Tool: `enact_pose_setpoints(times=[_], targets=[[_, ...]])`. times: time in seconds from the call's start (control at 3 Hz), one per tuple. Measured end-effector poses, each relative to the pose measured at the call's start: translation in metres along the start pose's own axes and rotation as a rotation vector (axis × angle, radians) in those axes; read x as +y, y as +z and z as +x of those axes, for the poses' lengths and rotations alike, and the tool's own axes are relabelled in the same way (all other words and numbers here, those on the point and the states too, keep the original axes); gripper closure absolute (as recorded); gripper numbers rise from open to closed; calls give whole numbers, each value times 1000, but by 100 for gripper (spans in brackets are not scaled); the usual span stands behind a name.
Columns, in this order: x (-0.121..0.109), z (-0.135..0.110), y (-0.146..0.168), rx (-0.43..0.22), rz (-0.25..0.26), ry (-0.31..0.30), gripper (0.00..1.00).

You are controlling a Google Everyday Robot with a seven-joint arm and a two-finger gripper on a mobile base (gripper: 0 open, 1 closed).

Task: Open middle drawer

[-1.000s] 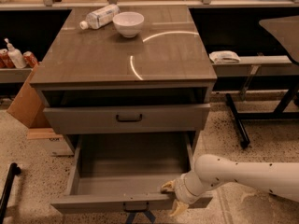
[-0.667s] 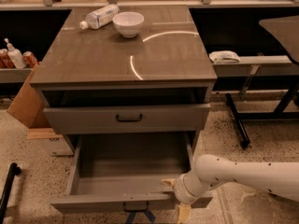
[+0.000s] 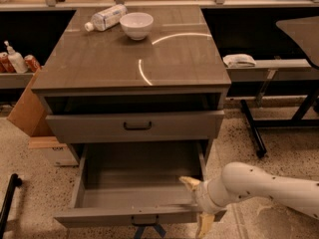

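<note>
The middle drawer is pulled far out at the bottom of the camera view. Its plain grey inside is bare, and its dark handle shows at the centre of the front. My gripper, on a white arm coming from the right, is at the right end of the drawer's front panel. It is open: one yellowish fingertip is inside the drawer and the other is outside the front, so they straddle the panel.
The slimmer top drawer stands slightly out above. On the cabinet top are a white bowl and a lying plastic bottle. A cardboard box stands at the left. A table leg and foot are at the right.
The gripper has shifted very slightly at the drawer's front right end. The drawer stays pulled out as before.
</note>
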State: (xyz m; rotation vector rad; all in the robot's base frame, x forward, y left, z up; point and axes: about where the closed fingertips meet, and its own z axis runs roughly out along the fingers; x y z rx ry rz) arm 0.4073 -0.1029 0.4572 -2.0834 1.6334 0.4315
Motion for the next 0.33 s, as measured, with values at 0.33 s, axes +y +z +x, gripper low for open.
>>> enact_pose_setpoints(times=[0.33], targets=[[-17,1,-47,44,83,-23,0]])
